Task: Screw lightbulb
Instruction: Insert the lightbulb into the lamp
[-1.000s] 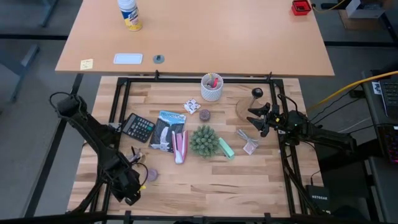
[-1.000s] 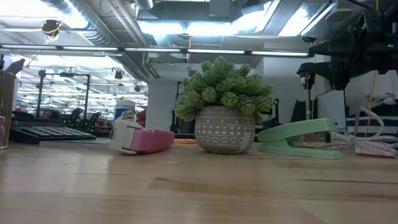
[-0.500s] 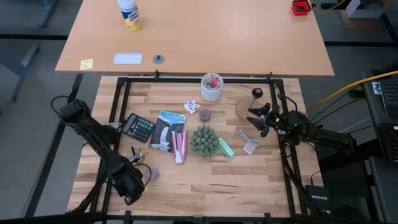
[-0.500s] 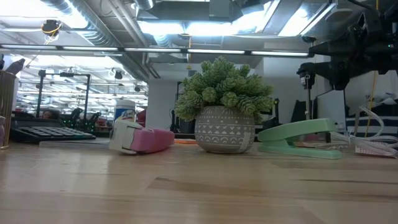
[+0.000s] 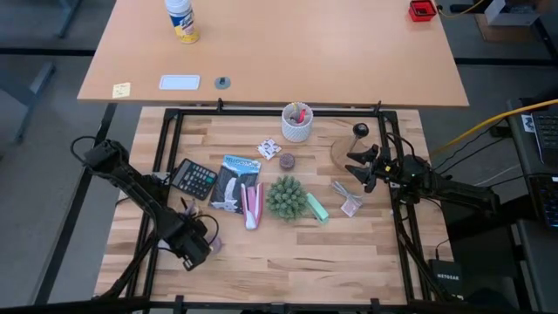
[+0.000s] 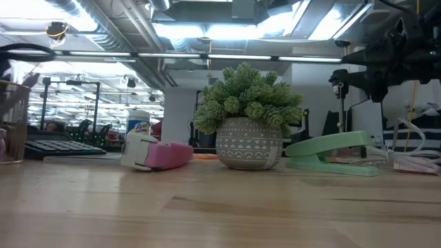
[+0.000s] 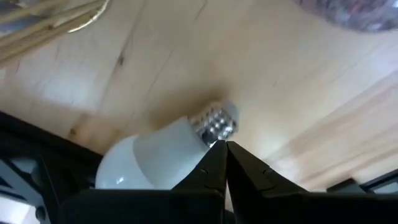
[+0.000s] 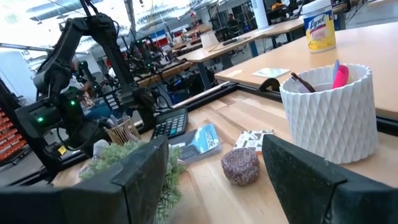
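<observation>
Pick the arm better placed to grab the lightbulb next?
Left. Its hand hangs right over the lightbulb, fingers shut above it. The right hand, fingers open, sits far across the table beside the wooden disc.

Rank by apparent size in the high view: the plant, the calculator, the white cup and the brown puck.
1. Calculator and plant: they look about alike, so I leave them unranked.
2. White cup.
3. Brown puck, clearly the smallest.
</observation>
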`<state>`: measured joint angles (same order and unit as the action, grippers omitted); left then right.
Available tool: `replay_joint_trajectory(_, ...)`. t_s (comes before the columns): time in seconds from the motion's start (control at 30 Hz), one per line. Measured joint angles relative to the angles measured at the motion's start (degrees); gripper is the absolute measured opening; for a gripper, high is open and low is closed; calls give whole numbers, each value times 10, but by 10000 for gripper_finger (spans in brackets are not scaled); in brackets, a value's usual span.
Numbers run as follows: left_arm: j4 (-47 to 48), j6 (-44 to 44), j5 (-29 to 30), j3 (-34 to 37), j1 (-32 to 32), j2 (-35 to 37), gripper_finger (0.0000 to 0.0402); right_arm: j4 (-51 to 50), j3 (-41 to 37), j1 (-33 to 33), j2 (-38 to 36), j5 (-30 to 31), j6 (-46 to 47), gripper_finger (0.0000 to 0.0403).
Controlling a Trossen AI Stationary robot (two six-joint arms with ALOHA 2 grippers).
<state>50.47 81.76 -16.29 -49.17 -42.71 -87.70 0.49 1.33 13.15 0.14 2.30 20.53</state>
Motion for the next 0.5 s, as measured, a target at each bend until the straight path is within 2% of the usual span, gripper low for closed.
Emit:
replay_joint_trajectory(0.1,-4,-3,-11,0,10,0,1,-4,1,0,0,-3,0,266)
replay_joint_trajectory(0.27,-5,-38,-77,0,28,0,10,-4,1,0,0,-3,0,266)
replay_joint_trajectory(0.37,-5,-66,-85,0,31,0,35,-4,1,0,0,-2,0,266)
replay_joint_trajectory(0.5,-5,-88,-87,0,32,0,88,-4,1,0,0,-2,0,266)
